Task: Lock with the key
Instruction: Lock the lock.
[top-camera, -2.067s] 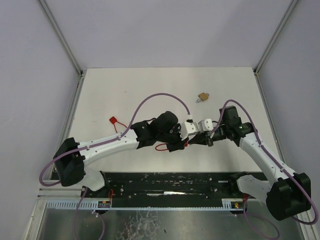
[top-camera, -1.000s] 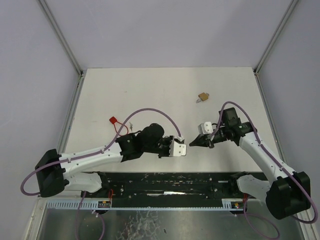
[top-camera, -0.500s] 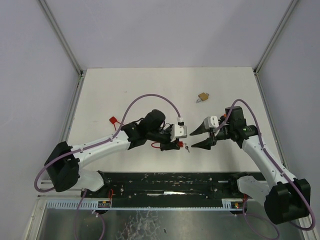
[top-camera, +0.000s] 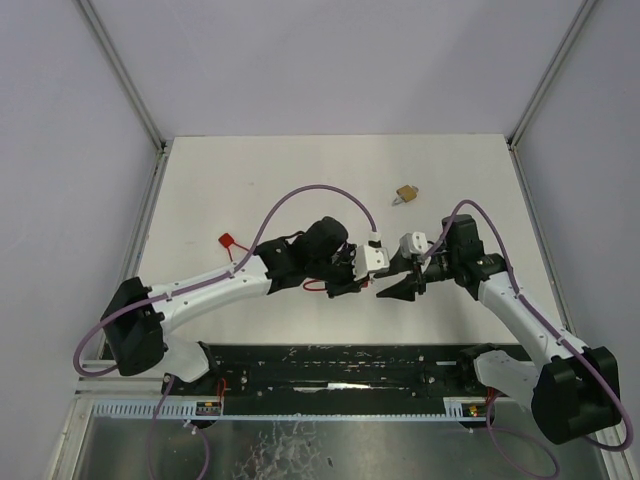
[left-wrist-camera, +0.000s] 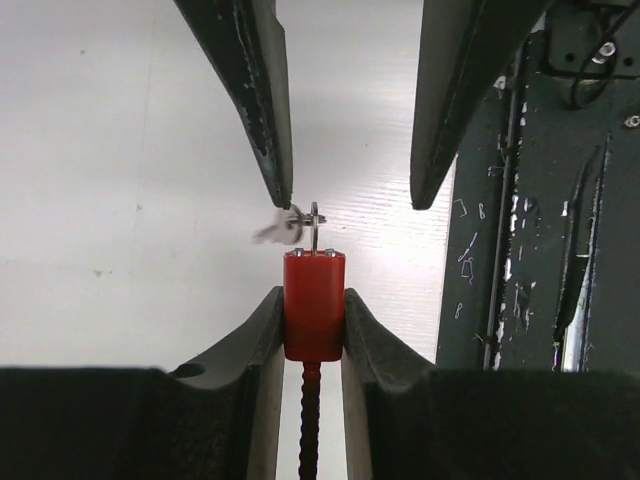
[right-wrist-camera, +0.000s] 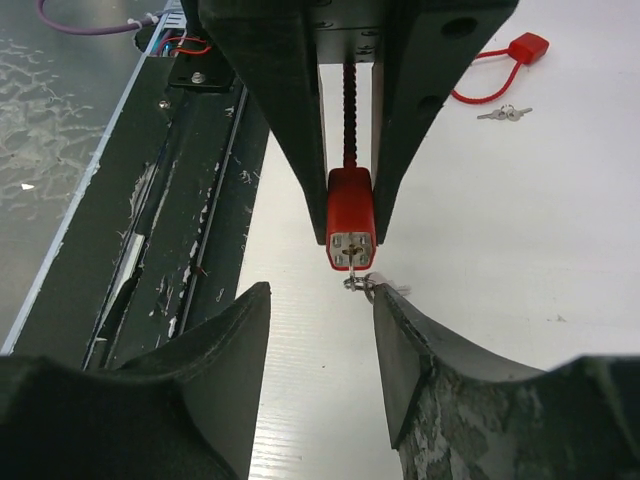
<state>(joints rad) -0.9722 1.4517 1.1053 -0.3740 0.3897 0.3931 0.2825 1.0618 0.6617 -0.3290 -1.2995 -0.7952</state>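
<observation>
My left gripper (left-wrist-camera: 313, 296) is shut on a red padlock (left-wrist-camera: 314, 305), whose red cable (left-wrist-camera: 310, 420) runs back between the fingers. A small key (left-wrist-camera: 314, 226) sits in the keyhole at the padlock's end face (right-wrist-camera: 351, 248), and a ring with a second key (right-wrist-camera: 372, 287) dangles from it. My right gripper (right-wrist-camera: 322, 292) faces the padlock, open. Its fingertips (left-wrist-camera: 281, 185) stand on either side of the key, one close to the ring. In the top view the two grippers (top-camera: 362, 270) (top-camera: 392, 282) meet above the table's near middle.
A second red padlock (top-camera: 226, 240) with its own keys (right-wrist-camera: 505, 113) lies on the white table at the left. A brass padlock (top-camera: 405, 193) lies farther back, right of centre. The black base rail (top-camera: 350, 365) runs along the near edge.
The right gripper was shut a second ago and now stands open around the key. The left arm has barely moved the padlock.
</observation>
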